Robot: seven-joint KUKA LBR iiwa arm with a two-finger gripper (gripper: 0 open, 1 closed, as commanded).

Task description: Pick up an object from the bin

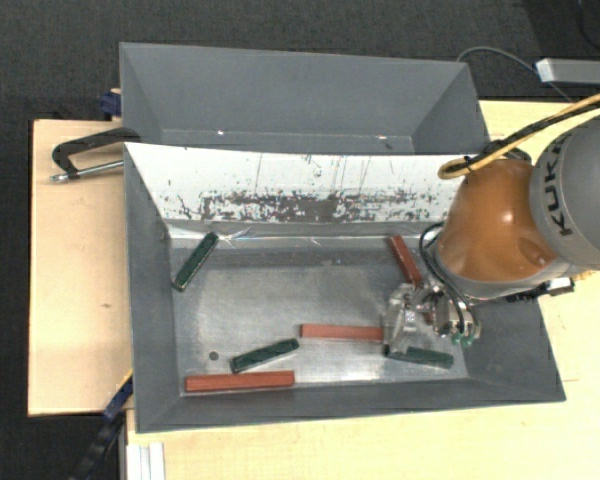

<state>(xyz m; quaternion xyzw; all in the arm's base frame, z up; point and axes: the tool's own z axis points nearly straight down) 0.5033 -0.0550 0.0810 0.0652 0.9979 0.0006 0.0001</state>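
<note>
My gripper [408, 330] is low in the bin's right front corner. Its fingers stand at the right end of a flat red bar [338, 334] lying across the floor. A dark green bar [425, 358] lies just under and in front of the gripper, against the front wall. Another red bar [404, 259] leans along the right wall behind the gripper. Whether anything is between the fingers I cannot make out.
Further left lie a dark green bar [264, 355] and a red bar [239, 379] near the front wall. A third green bar [194, 261] rests at the back left. The arm's orange cover hangs over the right wall.
</note>
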